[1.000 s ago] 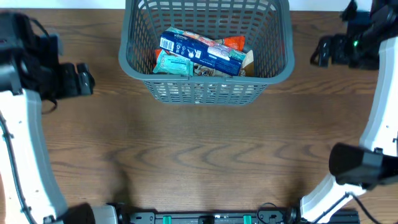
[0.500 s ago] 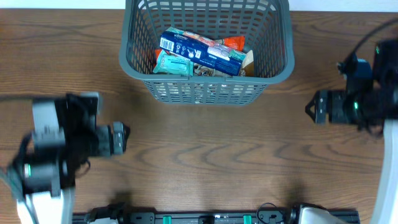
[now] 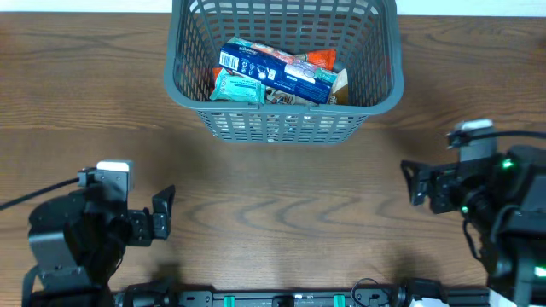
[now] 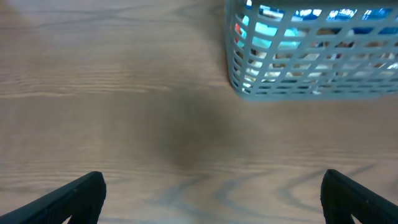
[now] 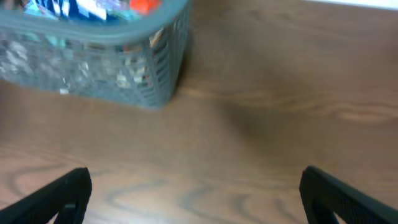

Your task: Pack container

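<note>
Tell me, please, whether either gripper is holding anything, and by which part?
Nothing is held; the left gripper and right gripper are open and empty.

Overhead looking straight down on the counter; both wrists high, well back, facing the container from opposite front corners.

The grey lattice-sided container stands upright at the worktop's far edge, holding snack packs.
</note>
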